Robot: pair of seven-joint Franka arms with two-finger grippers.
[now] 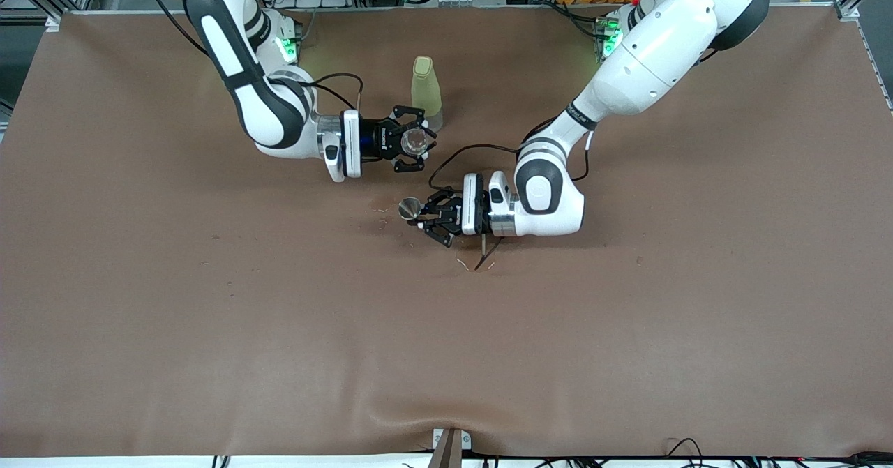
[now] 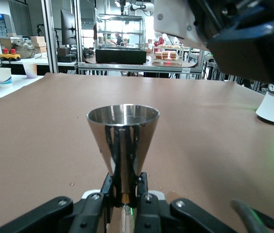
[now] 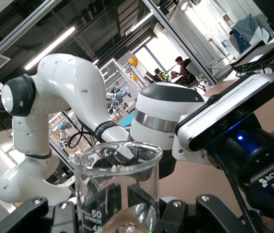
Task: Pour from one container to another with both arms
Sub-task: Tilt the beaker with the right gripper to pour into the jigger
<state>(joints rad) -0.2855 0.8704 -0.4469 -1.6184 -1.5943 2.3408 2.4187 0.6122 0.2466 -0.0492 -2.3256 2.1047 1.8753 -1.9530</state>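
Observation:
My right gripper (image 1: 407, 142) is shut on the small clear cup (image 1: 416, 141), held in the air over the table beside the bottle. In the right wrist view the cup (image 3: 115, 189) has printed measure marks, and the pads (image 3: 105, 201) press on its lower part. My left gripper (image 1: 423, 215) is shut on the silvery metal jigger (image 1: 409, 208), low over the table's middle. The jigger (image 2: 123, 138) stands upright with its round rim up, and its narrow waist is pinched between the fingers (image 2: 143, 191). The cup is higher than the jigger and a short way from it.
A tall yellow-green bottle (image 1: 426, 91) stands on the brown table (image 1: 209, 314), farther from the front camera than both grippers. Small spills of clear liquid lie by the left wrist. The right arm's hand (image 2: 234, 29) hangs above the jigger's surroundings.

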